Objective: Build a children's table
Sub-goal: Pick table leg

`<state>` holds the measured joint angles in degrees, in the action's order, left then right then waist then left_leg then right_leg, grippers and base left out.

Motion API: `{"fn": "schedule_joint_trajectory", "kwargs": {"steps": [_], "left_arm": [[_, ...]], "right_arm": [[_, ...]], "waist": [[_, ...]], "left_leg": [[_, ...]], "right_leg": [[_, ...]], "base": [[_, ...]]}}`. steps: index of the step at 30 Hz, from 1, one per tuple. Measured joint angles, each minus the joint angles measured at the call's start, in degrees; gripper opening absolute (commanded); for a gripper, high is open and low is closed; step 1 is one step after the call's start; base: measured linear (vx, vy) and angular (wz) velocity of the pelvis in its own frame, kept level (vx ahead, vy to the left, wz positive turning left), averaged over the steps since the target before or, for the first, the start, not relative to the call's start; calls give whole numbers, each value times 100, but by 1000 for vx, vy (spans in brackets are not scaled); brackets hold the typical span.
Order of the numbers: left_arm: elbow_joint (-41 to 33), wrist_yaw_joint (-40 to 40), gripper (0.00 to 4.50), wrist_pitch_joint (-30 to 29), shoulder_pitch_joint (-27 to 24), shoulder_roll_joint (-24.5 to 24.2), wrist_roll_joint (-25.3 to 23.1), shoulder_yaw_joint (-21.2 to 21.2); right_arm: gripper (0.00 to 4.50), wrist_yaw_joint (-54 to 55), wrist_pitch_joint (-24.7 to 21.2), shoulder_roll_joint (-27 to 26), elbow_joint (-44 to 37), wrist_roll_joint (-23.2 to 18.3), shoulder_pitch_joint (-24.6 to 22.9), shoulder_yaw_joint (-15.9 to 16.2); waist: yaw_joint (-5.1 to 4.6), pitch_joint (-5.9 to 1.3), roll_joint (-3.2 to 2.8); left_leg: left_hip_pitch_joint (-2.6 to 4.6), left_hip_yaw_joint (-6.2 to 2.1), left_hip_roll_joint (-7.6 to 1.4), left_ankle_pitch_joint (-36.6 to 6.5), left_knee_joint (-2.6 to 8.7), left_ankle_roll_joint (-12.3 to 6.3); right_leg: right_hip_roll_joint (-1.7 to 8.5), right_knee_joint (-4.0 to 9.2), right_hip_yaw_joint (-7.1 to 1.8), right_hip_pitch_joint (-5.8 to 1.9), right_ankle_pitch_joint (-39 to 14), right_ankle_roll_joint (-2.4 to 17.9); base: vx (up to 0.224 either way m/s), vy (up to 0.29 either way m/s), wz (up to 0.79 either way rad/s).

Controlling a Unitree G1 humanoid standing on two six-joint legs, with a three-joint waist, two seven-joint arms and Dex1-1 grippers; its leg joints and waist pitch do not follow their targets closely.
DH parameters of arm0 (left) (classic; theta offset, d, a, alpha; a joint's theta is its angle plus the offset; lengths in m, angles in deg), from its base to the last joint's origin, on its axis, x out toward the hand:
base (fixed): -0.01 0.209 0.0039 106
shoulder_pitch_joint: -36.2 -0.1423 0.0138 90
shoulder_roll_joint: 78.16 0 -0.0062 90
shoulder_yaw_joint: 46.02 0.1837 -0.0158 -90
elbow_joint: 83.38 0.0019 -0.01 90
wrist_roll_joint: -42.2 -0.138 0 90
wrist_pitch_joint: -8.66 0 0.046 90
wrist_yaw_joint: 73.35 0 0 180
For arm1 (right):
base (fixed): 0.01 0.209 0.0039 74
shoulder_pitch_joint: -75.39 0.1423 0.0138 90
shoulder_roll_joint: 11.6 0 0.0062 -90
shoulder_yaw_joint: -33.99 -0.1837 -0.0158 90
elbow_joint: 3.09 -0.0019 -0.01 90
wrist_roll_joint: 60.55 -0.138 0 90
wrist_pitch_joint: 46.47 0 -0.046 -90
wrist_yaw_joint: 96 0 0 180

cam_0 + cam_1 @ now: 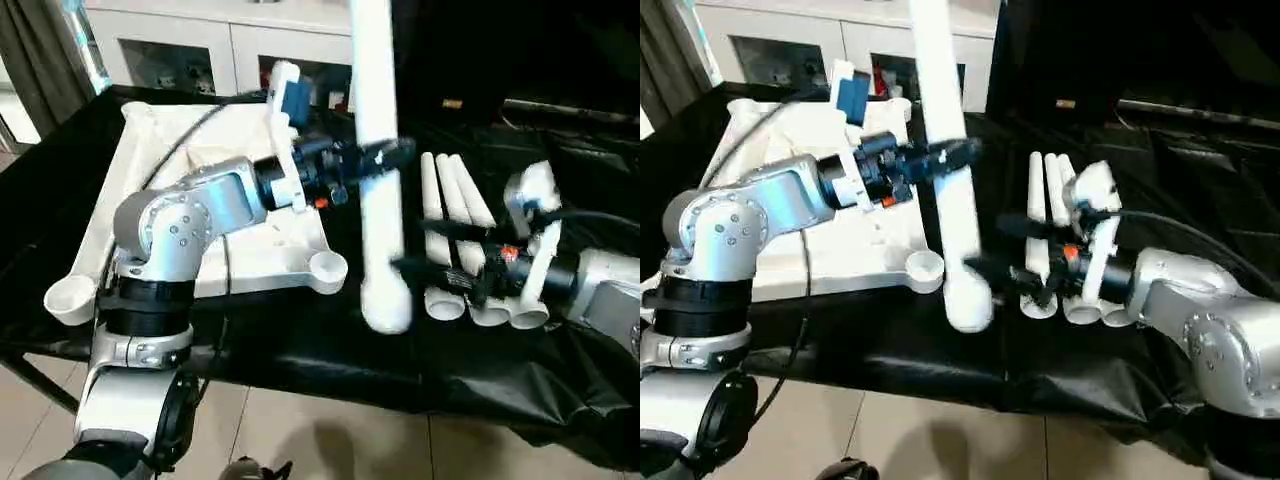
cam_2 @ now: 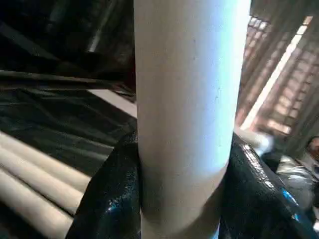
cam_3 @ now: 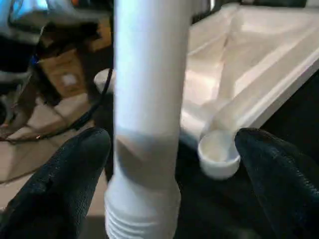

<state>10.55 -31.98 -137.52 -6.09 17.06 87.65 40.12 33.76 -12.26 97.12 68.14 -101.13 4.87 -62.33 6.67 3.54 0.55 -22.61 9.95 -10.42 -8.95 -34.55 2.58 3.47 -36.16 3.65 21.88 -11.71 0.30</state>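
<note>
1. Table top (image 1: pixel 240 262) lies underside up at the black work surface's (image 1: pixel 330 350) left end; the left gripper (image 1: pixel 385 155) clamps one leg (image 1: pixel 378 150) upright beyond the near-right corner socket (image 1: pixel 327 267).
2. Spare legs (image 1: pixel 1050 240) lie toward the right end.
3. Left fingers (image 2: pixel 107 199) pinch the leg's smooth, stiff, probably light tube mid-length.
4. Right gripper (image 3: pixel 169 164) stands wide open astride the leg's threaded end (image 3: pixel 142 214), which likely offers better purchase.

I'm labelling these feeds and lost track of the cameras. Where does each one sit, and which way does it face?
Head eyes: forward and down over both silver forearms at the tabletop and three spare legs.
Left wrist: along the left gripper, shut on the held leg.
Right wrist: between the open right gripper fingers toward a corner socket.
Shared: all views show the held leg.
</note>
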Motion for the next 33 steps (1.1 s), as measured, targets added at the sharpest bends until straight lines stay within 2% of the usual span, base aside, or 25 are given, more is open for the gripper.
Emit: {"fn": "schedule_joint_trajectory", "kwargs": {"steps": [7, 18, 26, 29, 33], "left_arm": [[13, 163, 182, -334, 261, 68, 391, -45], [178, 206, 182, -439, 397, 85, 441, -65], [397, 135, 182, -596, 532, 116, 494, -153], [471, 133, 182, -632, 622, 128, 565, -201], [583, 76, 182, -661, 690, 181, 649, -317]], "right_arm": [[450, -481, 3, 108, 322, -94, 363, 352], [450, -787, -53, 177, 591, -180, 586, 593], [366, -836, -252, 170, 600, -295, 675, 681], [333, -840, -385, 151, 603, -474, 771, 672], [311, -872, -551, 143, 608, -662, 774, 671]], "waist": [[-2, -1, -1], [56, -1, -1], [114, -2, -3], [144, -1, -2], [174, 0, 0]], "left_leg": [[3, 0, -1, 0, 0, 0], [2, 1, -1, 0, -3, 0], [2, 1, -1, 0, -2, 0], [2, 1, -2, 0, -2, 0], [1, 1, -1, 0, -3, 0]], "right_leg": [[0, -1, 0, 0, 2, 4], [0, -1, 0, -1, 3, 5], [0, -1, 0, 0, 4, 6], [0, -1, 1, 0, 4, 6], [0, -1, 1, -1, 4, 6]], "base": [[0, 0, 0], [0, 0, 0], [0, 0, 0], [0, 0, 0], [0, 0, 0]]}}
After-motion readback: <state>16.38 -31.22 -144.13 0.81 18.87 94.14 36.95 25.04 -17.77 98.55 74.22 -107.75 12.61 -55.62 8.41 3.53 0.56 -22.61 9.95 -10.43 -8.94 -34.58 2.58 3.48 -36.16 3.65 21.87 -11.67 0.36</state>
